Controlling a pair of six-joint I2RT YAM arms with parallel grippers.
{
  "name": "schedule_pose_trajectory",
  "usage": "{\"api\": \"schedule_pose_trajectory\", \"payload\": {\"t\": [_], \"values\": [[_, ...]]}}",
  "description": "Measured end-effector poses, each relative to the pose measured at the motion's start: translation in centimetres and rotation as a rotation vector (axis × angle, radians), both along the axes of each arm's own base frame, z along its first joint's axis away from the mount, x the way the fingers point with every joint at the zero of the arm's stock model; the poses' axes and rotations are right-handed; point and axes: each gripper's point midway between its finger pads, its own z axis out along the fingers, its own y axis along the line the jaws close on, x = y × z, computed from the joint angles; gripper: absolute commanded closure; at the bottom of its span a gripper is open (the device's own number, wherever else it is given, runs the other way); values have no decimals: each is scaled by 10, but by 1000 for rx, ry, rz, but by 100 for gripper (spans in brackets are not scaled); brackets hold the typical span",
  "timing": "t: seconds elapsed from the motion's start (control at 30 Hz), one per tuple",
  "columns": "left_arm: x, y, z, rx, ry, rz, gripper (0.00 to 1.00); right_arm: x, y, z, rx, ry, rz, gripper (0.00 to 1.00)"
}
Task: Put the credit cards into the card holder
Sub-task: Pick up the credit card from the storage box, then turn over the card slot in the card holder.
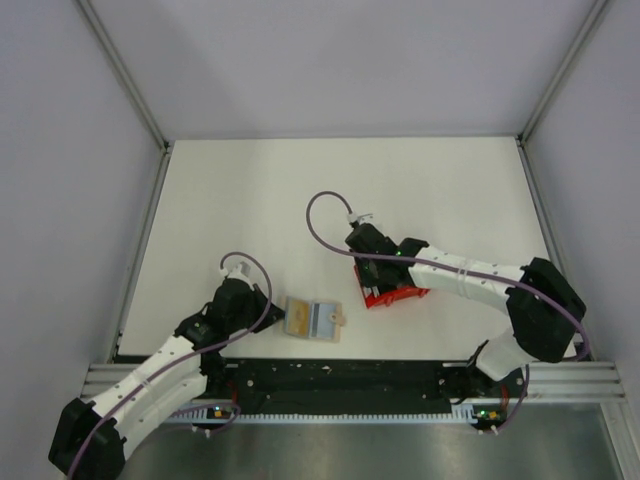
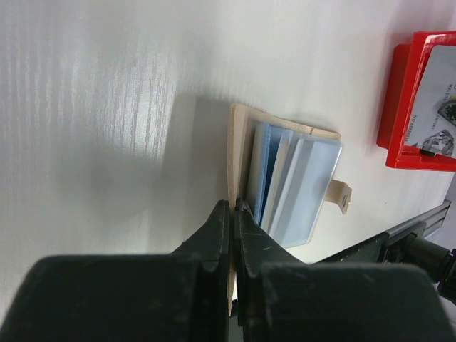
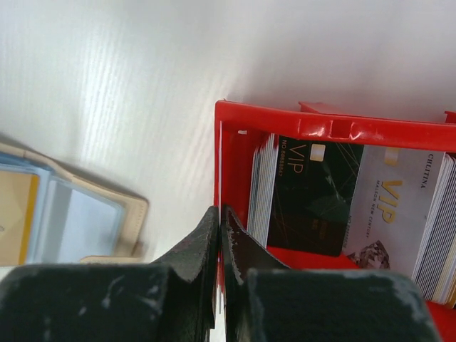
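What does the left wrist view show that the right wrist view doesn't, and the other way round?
Left wrist only: the left end effector, shut on the wallet edge. Right wrist only: the right end effector, shut at the tray wall, a black card in the tray and a gold card in the wallet. Both: wallet, red tray, silver card, table.

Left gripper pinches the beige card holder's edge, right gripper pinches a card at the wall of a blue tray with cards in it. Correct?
No: the tray is red, not blue, as the right wrist view shows. The left gripper does pinch the card holder by its edge, and the right gripper a card at the tray's wall, cards inside.
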Motion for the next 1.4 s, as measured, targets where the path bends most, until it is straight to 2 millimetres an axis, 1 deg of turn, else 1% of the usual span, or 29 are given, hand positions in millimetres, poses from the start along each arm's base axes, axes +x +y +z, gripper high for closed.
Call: {"api": "schedule_pose_trajectory", "payload": {"t": [0.13, 0.27, 0.47, 0.57, 0.7, 0.83, 0.9, 0.97, 1.17, 1.33, 1.4], "values": [[0, -1, 1, -2, -1, -2, 100, -1, -15, 3, -17, 3, -4, 100], [1, -1, 3, -6, -5, -4, 100, -6, -12, 10, 22, 17, 10, 100], [3, -3, 9, -14, -18, -7, 100, -17, 11, 19, 154, 83, 16, 100], [4, -3, 9, -14, -17, 3, 100, -19, 27, 26, 237, 103, 11, 100], [11, -3, 10, -51, -15, 66, 100, -26, 51, 34, 328, 128, 31, 100], [13, -6, 1, -136, 12, 141, 100, -39, 72, 32, 361, 168, 67, 100], [12, -6, -7, -178, 39, 180, 100, -43, 80, 32, 368, 178, 80, 100], [12, -7, -9, -202, 52, 201, 100, -48, 85, 34, 377, 184, 89, 100], [18, -13, 6, -245, 21, 197, 100, -54, 98, 42, 401, 176, 107, 100], [23, -16, 21, -234, -16, 164, 100, -56, 109, 46, 402, 159, 105, 100], [23, -17, 24, -228, -24, 151, 100, -56, 115, 47, 401, 151, 99, 100]]}}
